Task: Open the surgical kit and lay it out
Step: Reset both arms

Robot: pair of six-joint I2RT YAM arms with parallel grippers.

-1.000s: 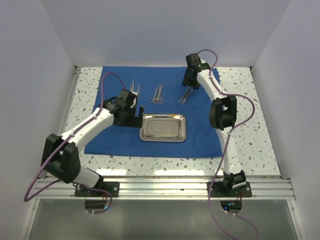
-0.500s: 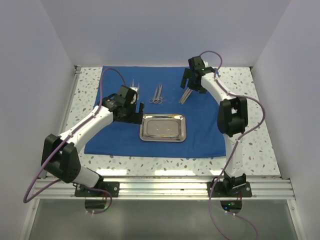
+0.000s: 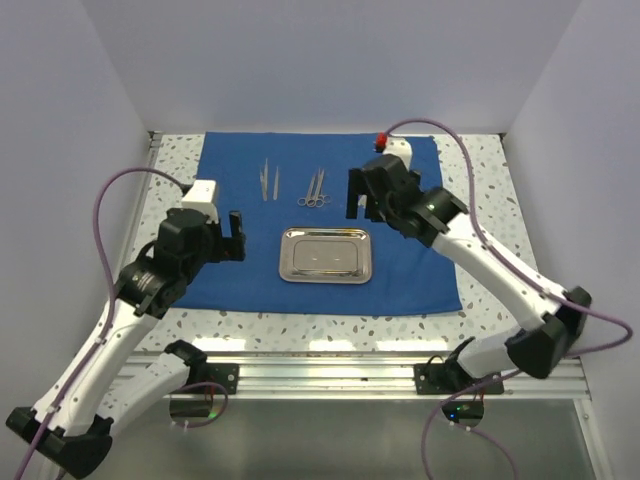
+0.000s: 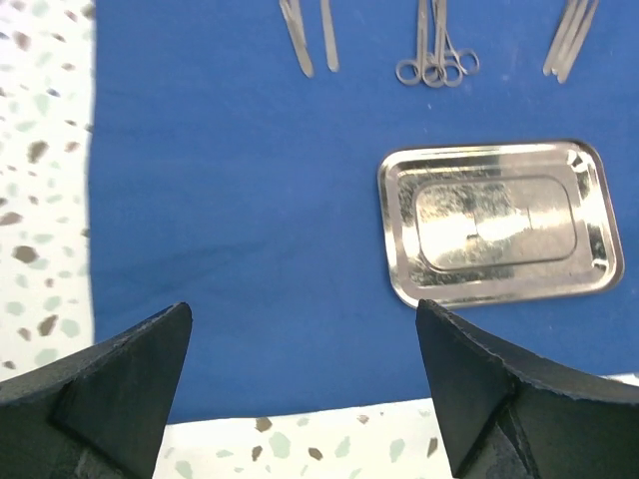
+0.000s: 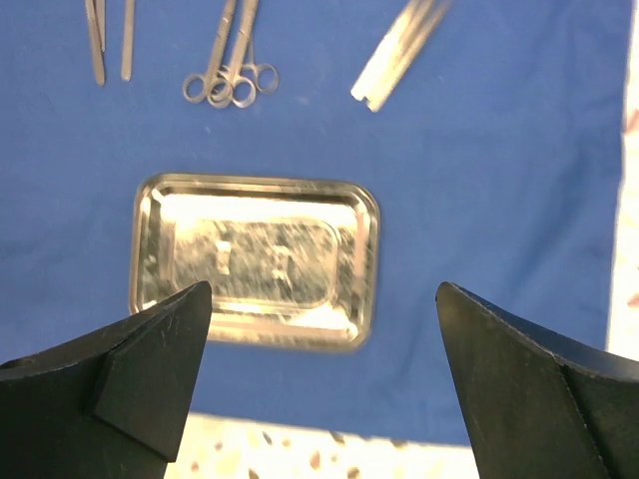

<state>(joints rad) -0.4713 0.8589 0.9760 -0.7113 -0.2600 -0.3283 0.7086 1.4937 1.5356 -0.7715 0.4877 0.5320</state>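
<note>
The royal-blue cloth (image 3: 230, 275) lies spread flat on the table. The steel tray (image 3: 325, 255) sits empty at its middle and also shows in the left wrist view (image 4: 496, 222) and the right wrist view (image 5: 255, 259). Beyond the tray lie tweezers (image 3: 268, 180), scissor-like instruments (image 3: 315, 190) and more slim tweezers (image 5: 399, 50). My left gripper (image 3: 232, 237) is open and empty, raised over the cloth left of the tray (image 4: 303, 309). My right gripper (image 3: 362, 195) is open and empty, raised above the tray's far right (image 5: 321, 289).
The speckled tabletop (image 3: 500, 290) shows around the cloth. White walls close in the left, back and right sides. An aluminium rail (image 3: 330, 375) with the arm bases runs along the near edge.
Both arms have lifted off the cloth and drawn back toward the near side. The left gripper moved left and nearer; the right gripper left the far tweezers, which stay on the cloth.
</note>
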